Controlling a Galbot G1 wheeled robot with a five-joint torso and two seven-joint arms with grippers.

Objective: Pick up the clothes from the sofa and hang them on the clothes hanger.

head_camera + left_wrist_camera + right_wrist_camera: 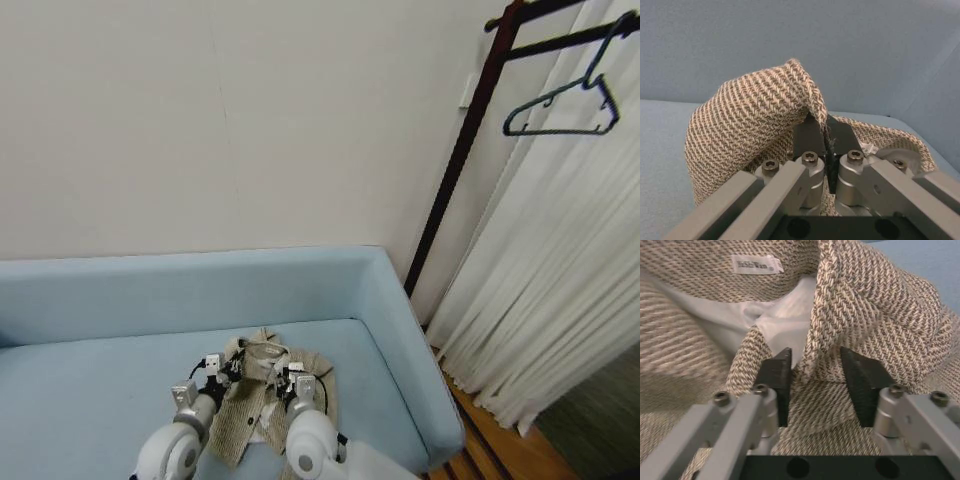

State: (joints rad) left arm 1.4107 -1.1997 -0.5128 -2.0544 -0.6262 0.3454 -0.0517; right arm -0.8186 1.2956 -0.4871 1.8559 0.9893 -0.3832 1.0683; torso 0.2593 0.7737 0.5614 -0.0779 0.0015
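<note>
- My left end effector (829, 137) is clamped on a raised fold of the beige-brown herringbone tweed garment (262, 385), which lies lower centre of the head frame on the light blue fabric sofa (100, 380).
- My right end effector (815, 372) has its fingers apart, straddling another fold.

Soft, even indoor light filled the head view: the pale wall (250, 120) was bright without glare, and the curtain (560, 300) folds held faint grey shadows. The rack post (455, 160) slanted (a wide-lens lean toward the edge). In the left wrist view, deep shadow pooled under the knitted garment (750, 125) around the left gripper (827, 137). In the right wrist view, the white lining (775, 320) was brightest, and the weave darkened low inside the right gripper (817, 372).
</note>
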